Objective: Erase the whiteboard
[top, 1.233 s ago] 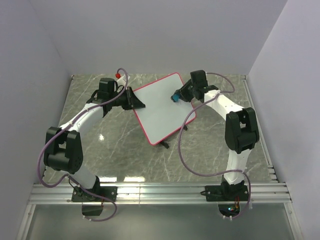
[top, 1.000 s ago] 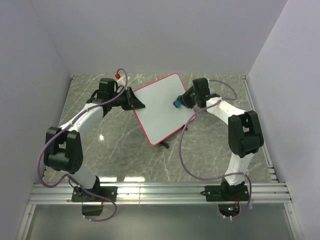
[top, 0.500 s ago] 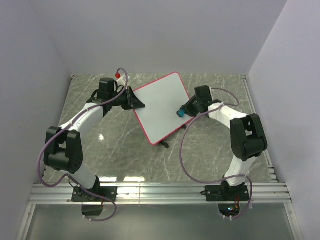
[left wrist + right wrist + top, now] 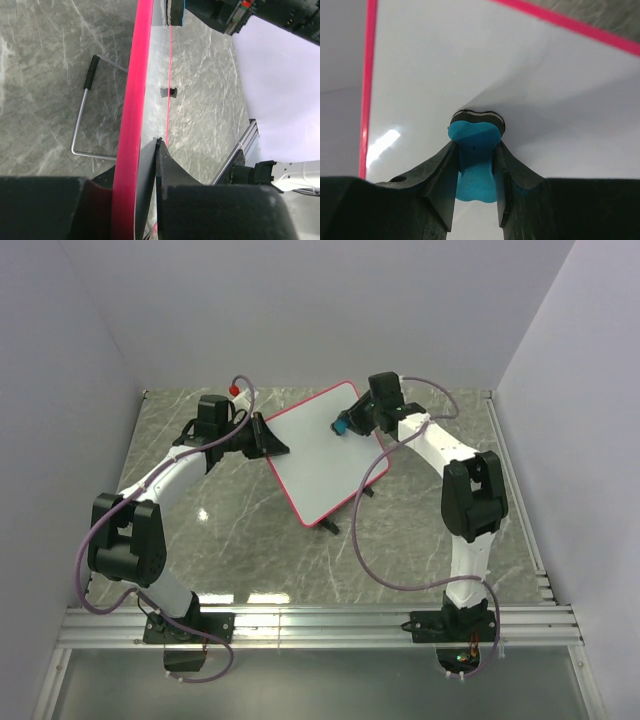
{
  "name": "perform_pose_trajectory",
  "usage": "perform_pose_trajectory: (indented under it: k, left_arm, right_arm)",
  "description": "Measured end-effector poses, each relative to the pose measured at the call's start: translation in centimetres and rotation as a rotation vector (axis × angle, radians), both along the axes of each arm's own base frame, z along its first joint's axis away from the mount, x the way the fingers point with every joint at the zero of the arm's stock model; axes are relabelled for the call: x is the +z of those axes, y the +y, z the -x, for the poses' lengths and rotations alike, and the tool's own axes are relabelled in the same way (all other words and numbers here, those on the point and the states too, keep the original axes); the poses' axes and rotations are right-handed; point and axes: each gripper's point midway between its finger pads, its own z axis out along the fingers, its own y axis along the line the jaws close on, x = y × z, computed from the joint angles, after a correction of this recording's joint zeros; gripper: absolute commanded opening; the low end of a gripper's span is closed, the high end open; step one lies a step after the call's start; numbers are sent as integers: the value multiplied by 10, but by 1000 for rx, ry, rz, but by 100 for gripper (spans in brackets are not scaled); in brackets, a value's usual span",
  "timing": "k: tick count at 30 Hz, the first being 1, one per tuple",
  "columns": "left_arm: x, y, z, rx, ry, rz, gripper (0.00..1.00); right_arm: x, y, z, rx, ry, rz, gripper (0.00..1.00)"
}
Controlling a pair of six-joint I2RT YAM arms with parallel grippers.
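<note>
pink-red rim at the left: the left pincer (image 4: 271, 442) is shut on the left edge of the whiteboard (image 4: 315, 465). the left wrist view shows this edge-on, with the fingers nipping the rim from either side. beyond the rim there, a bent wire leg (image 4: 80, 125) with a black sleeve shows; i cannot tell whether it is fixed to the board.

the board sits near the middle of the marbled worktop (image 4: 230, 530), turned diamond-wise to the arms and tipped up. one corner points to the back wall, and the black clip feet (image 4: 328, 528) are at its near right edge. from above i cannot tell which side is the longer. no marks show plainly on the white face.

further right, the right pincer (image 4: 348, 424) is closed on the blue eraser (image 4: 341, 426). the right wrist view has the eraser's pad pressed against the board, close to its far corner. so most of the face lies nearer and to the left of the eraser, toward the left pincer. only the right arm is placed to wipe. i judge the next stroke should run down the face toward the near corner while the left grip braces. too hard a push could twist the board in that grip.
</note>
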Motion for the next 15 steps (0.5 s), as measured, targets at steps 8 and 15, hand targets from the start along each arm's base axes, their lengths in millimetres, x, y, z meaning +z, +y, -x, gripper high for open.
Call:
perform_pose_trajectory:
  k: [8,15]
  left_arm:
    - [-2,1,0,12,30,5,0]
    - [-1,1,-2,-7,3,-6,0]
  right_arm:
    - [2,32,39,53,-32,-55,0]
    - [-37,11,94,51,52,-80,0]
